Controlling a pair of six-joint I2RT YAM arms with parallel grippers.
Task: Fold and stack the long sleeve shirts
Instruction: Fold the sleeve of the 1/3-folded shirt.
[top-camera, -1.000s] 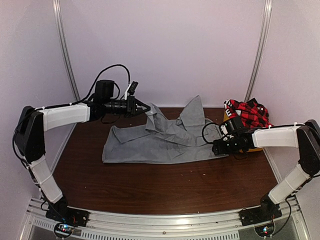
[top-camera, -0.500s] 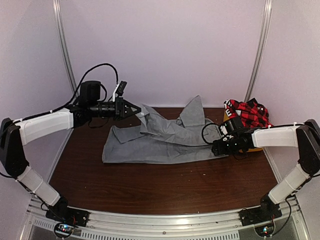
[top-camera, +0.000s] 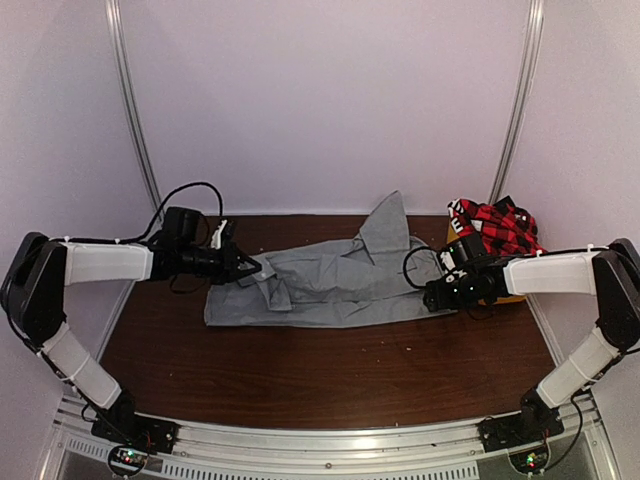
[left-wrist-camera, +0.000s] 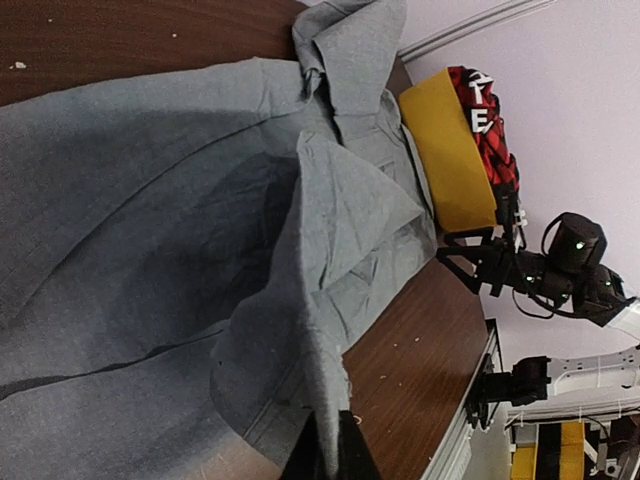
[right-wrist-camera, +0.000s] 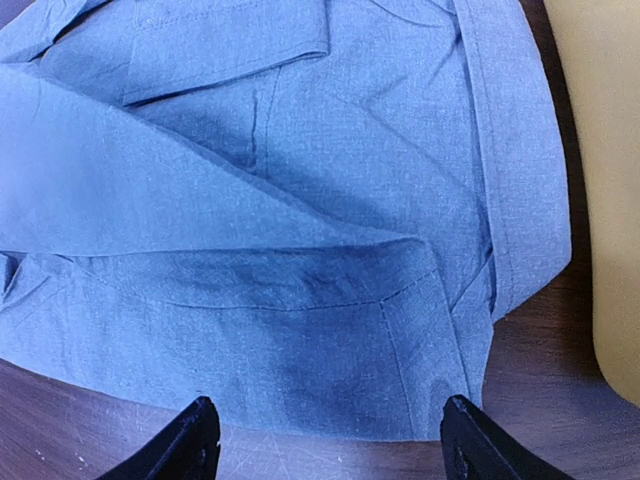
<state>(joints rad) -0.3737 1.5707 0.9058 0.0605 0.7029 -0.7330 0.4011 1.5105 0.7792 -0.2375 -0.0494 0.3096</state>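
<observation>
A light-grey long sleeve shirt (top-camera: 330, 285) lies crumpled across the back of the brown table, one part sticking up at the rear. My left gripper (top-camera: 250, 268) is raised over the shirt's left end, shut on a pulled-up fold of the grey cloth (left-wrist-camera: 330, 380); the cloth runs down between its fingertips (left-wrist-camera: 330, 455). My right gripper (top-camera: 432, 297) stands open just over the shirt's right hem (right-wrist-camera: 400, 380), its fingertips (right-wrist-camera: 335, 445) wide apart with nothing between them. A red-and-black plaid shirt (top-camera: 497, 228) is heaped on the yellow tub (left-wrist-camera: 450, 160) at the back right.
The yellow tub (right-wrist-camera: 600, 150) stands right beside the grey shirt's right edge. White walls and metal posts (top-camera: 135, 110) close in the back and sides. Bare brown table (top-camera: 330, 370) lies between the shirt and the arm bases.
My left gripper has swung left and down toward the table, dragging the held fold of grey shirt with it. The right arm has stayed still.
</observation>
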